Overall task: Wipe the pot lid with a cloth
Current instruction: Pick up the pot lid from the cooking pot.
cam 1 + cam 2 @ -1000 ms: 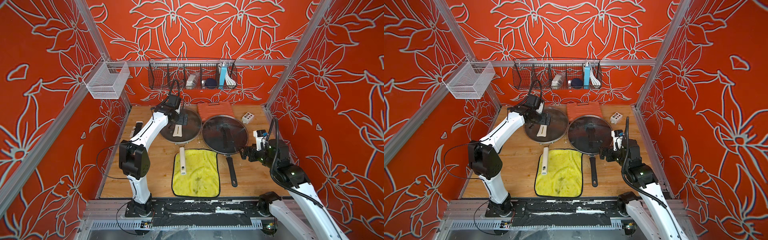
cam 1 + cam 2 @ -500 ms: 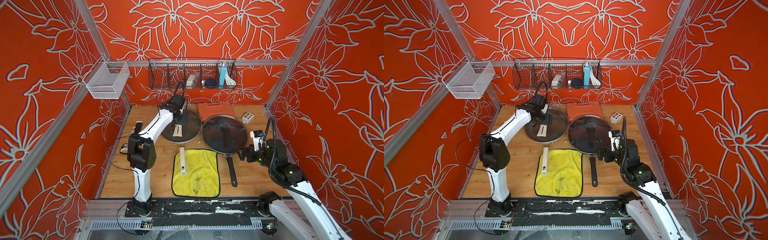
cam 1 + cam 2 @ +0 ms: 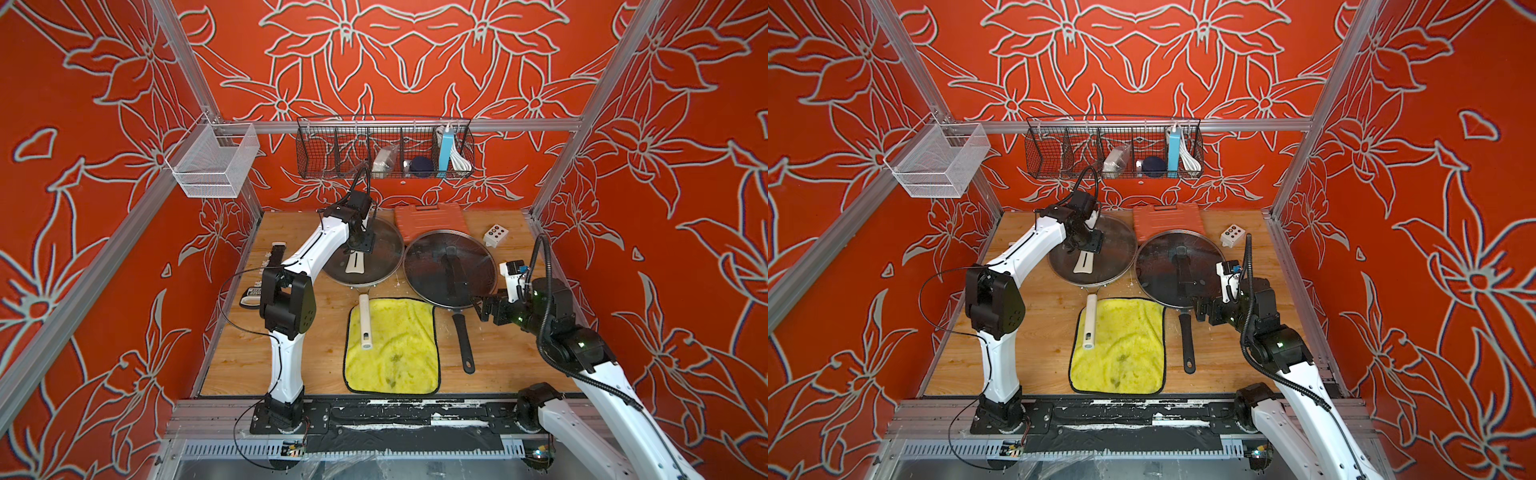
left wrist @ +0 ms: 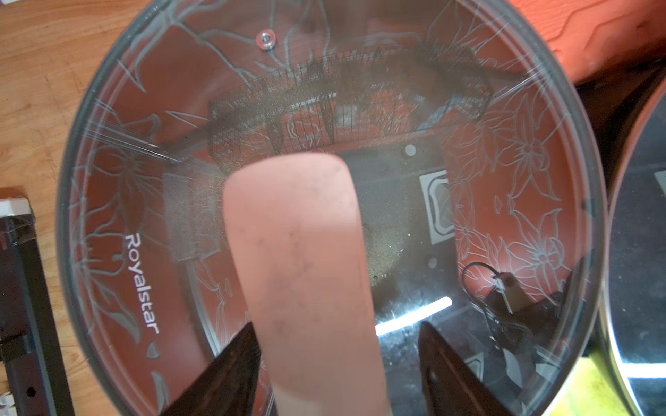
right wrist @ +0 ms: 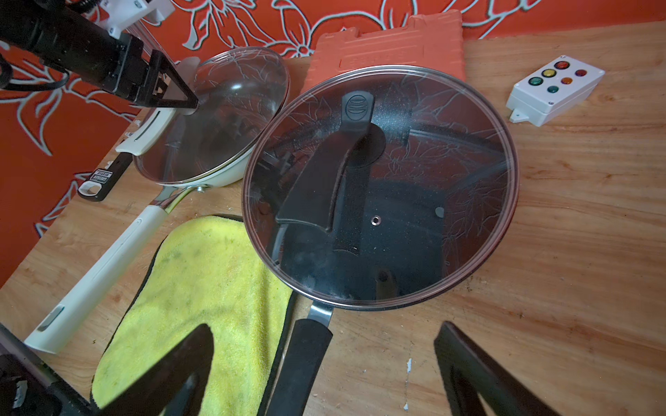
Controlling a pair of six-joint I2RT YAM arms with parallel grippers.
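Pot lid [image 3: 384, 259] first: we're on the far-left glass one, sitting on the white pan [image 5: 220, 178], and we judge the step in hand to be taking hold of it. Left gripper [image 4: 336, 326] straddles the lid's cream handle [image 4: 302, 252], partly open. One jaw is at the handle's edge and the other stands clear, so nothing is gripped. Right gripper [image 5: 324, 326] hangs wide open and empty near the black pan's handle [image 5: 299, 363], just beside the cloth [image 3: 395, 345]. That cloth lies flat at the near middle, with the white pan's handle [image 3: 365, 322] across its left edge. Next, we reckon: pinch the lid handle squarely, then bring the right arm onto the cloth without snagging that handle. Only the left wrist view shows the jaw gap. In both top views the wrist hides it, yet they alone show the cloth whole.
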